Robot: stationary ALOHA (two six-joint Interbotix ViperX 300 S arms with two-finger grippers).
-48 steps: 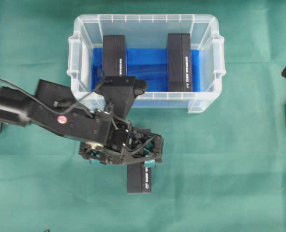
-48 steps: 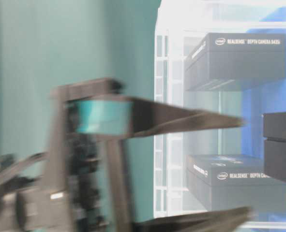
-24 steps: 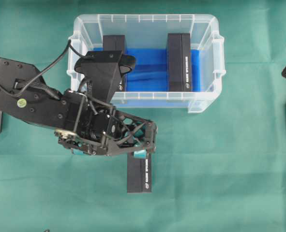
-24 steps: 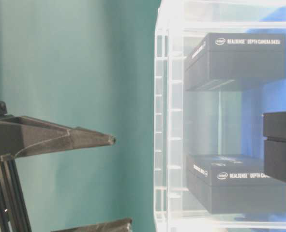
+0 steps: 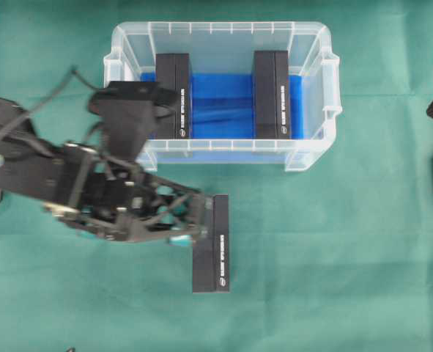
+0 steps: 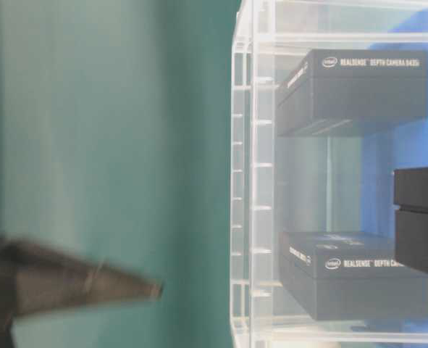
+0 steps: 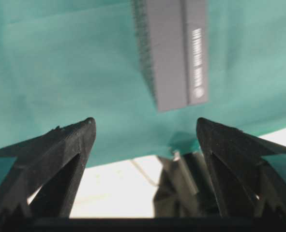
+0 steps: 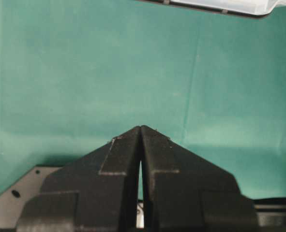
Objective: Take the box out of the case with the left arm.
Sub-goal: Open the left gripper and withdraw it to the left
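so one black realsense box (image 5: 211, 244) is already lying out on the green counter (image 5: 348, 242), in front of the clear case (image 5: 313, 37) and apart from it, and the left hand (image 5: 190, 226) is sitting just to its left with its jaws spread wide and nothing between them. the wrist view backs that up, both fingertips (image 7: 82, 129) standing far apart with the box up ahead of them, not pinched. judging from that, the step in hand is clearing off after the drop, and the way to do it well is lifting straight away from the box before swinging sideways, and the fingers are already well above it, so a sideways move shouldn't nudge or spin it. also worth keeping the forearm high over the case's near left corner, where the arm's wrist camera housing (image 5: 130, 114) is overlapping the rim in the overhead shot. two more boxes (image 5: 271, 94) are sitting inside on the blue lining, left and right. pose wise the left arm (image 5: 33, 165) is reaching in from the left edge, stretched across, hand pointing nearly straight down. the right hand (image 8: 141, 133) is parked off to the side, clenched tight on nothing.
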